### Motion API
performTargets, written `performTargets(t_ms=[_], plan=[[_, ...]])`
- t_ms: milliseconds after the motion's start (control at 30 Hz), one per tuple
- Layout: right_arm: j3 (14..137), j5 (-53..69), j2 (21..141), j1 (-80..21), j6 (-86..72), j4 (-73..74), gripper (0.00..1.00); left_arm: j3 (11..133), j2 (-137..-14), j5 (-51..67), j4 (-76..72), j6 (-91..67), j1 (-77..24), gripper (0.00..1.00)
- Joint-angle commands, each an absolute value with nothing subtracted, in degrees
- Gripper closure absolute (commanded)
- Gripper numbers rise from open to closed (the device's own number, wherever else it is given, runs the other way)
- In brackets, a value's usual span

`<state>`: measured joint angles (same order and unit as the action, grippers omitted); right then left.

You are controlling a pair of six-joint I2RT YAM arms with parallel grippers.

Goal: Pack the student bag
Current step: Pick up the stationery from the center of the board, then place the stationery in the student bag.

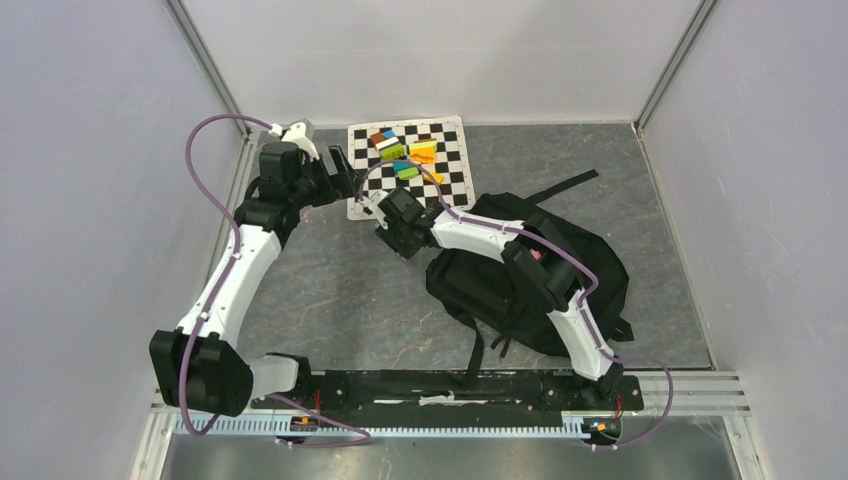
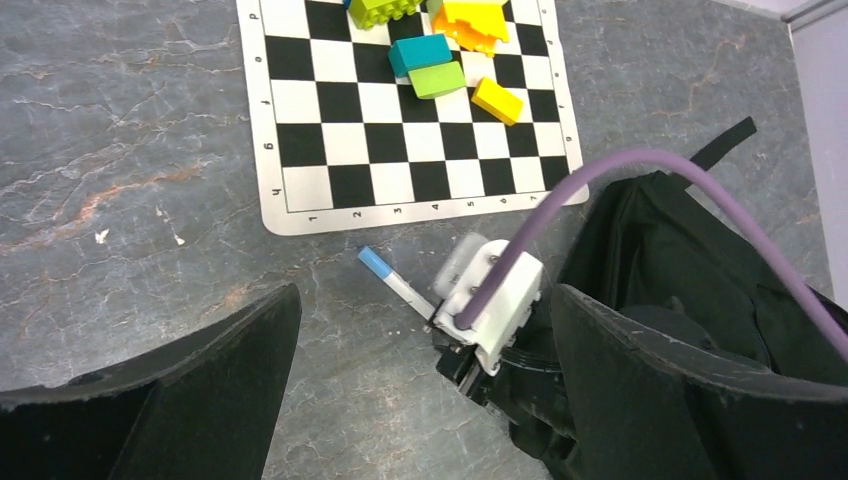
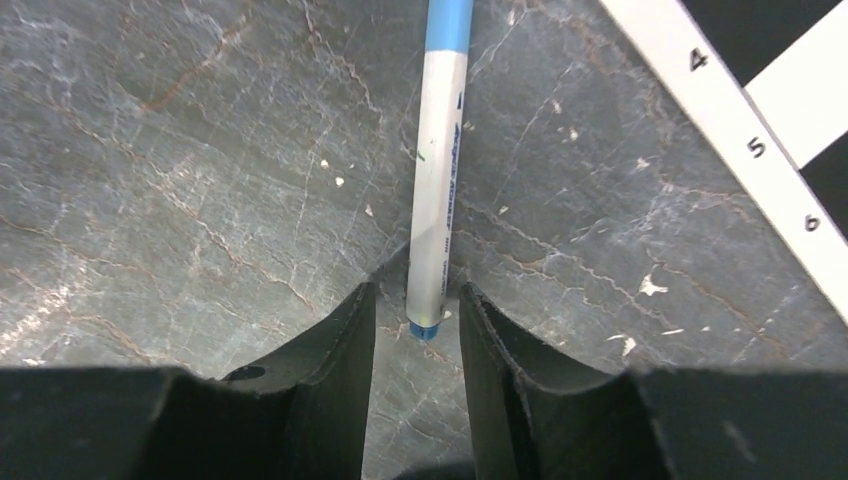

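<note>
A grey marbled surface [image 1: 330, 300] is enclosed by pale grey walls [image 1: 90, 150]. The large black fabric backpack [image 1: 612, 258] lies at its right. The left gripper [image 2: 425, 300] is held wide open and empty. The right gripper [image 3: 415, 295] is narrowed around a blue-capped white pen [image 3: 437, 180], not yet clamped.

Lighting was even, soft and overhead, shadows were faint, focus was sharp throughout, and the black backpack [image 1: 600, 255] lost detail against the grey table [image 1: 340, 300].

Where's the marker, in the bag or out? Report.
Out: the marker lies flat on the table, its end between the right hand's fingers.
</note>
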<state>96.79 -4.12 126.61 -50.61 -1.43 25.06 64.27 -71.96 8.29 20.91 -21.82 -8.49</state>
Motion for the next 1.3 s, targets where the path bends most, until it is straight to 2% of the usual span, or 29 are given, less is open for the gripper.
performTargets(t_ms=[0,100,267,400,500,667,900,1067,1267], plan=[[98.7,-3.0,127.4,-50.9,-0.5,25.6,0.59,64.3,-71.4,10.1,19.2,-23.1,-8.6,0.0],[98.7,-3.3,127.6,-50.9,-0.4,25.6,0.61,64.2,-71.4,10.2,19.1,-23.3,-8.6,0.0],[98.7,-3.3,127.8,-50.9,-0.5,25.7,0.7,64.1,-71.3,10.2,19.1,-23.3,-8.6,0.0],[98.6,-3.3,127.4,-50.9,-0.5,25.7,0.84,64.0,-71.0,9.8,19.0,-23.3,-8.5,0.0],[98.5,-1.7,125.6,-50.9,-0.5,25.8,1.0,63.9,-70.6,9.0,19.0,-23.0,-8.5,0.0],[95.0,-0.7,115.5,-51.1,-0.7,25.0,1.0,62.2,-67.8,6.6,17.4,-23.0,-8.5,0.0],[81.8,-3.5,96.3,-51.2,-2.8,28.1,1.0,58.8,-67.3,8.0,11.9,-23.4,-8.5,0.0],[73.4,-10.5,82.7,-51.1,-6.6,40.2,1.0,58.8,-68.3,6.6,12.7,-23.1,-8.5,0.0],[70.3,-15.4,71.4,-49.4,-12.4,59.3,1.0,58.6,-68.5,7.6,12.0,-23.2,-8.6,0.0]])
